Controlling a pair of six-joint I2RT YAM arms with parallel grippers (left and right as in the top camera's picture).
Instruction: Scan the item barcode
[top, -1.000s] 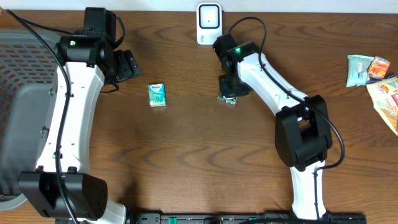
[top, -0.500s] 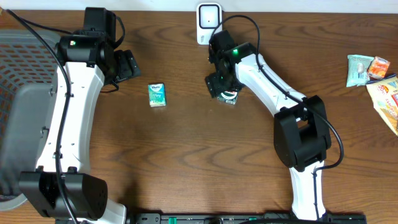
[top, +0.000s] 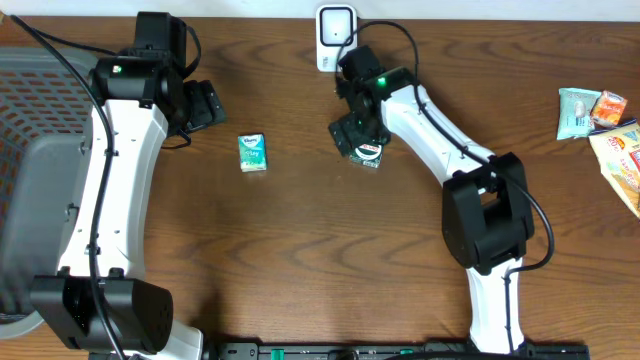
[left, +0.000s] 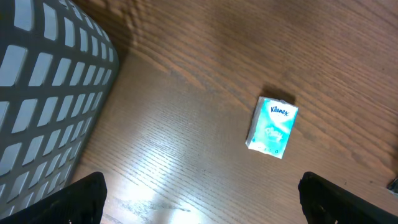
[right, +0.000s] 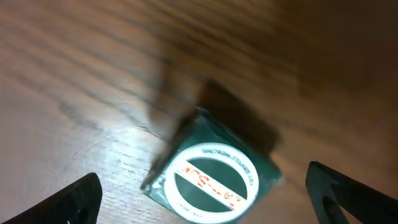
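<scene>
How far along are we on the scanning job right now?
Done: nothing shows as scanned. In hand: neither tool holds anything; the right tool is open over the green packet lying on the table near the scanner, the left tool open above the tissue pack. Left: likely grasping each item and showing its barcode to the scanner, plus the snacks at the right edge.

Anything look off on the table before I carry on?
Nothing is spilled or damaged. The one oddity is the green packet: it lies skewed on the table under the open right claw, round label up, with no barcode showing. The tissue pack lies flat.
</scene>
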